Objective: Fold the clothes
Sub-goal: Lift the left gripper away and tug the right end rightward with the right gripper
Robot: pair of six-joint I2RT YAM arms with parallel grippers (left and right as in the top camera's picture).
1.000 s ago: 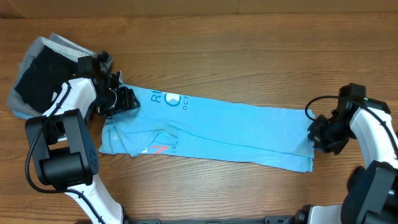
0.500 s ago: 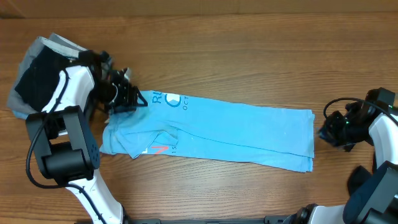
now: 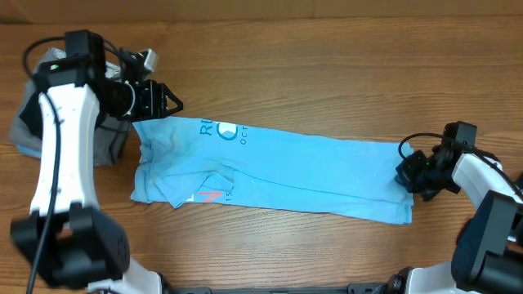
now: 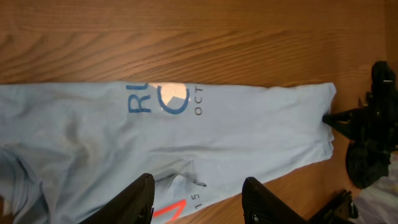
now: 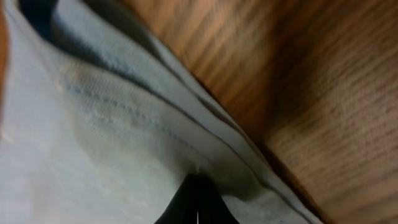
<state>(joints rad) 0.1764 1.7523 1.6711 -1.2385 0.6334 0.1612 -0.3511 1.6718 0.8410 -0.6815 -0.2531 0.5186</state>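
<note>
Two ends matter here. The right pincer (image 3: pixel 411 174) is closed tight at the hem end of the long, folded light-blue cotton T-shirt (image 3: pixel 310 175), tip touching the edge. Can't tell if it's actually nipped any cloth. The shirt lies flat on the wooden surface (image 3: pixel 327 65) as a strip, long axis left-right, stretching leftward from that pincer. Over the far collar end, the left pincer (image 3: pixel 169 102) hangs open and empty. Past it sits a grey and black garment pile (image 3: pixel 23 135). Probably the hem goes toward the collar.
</note>
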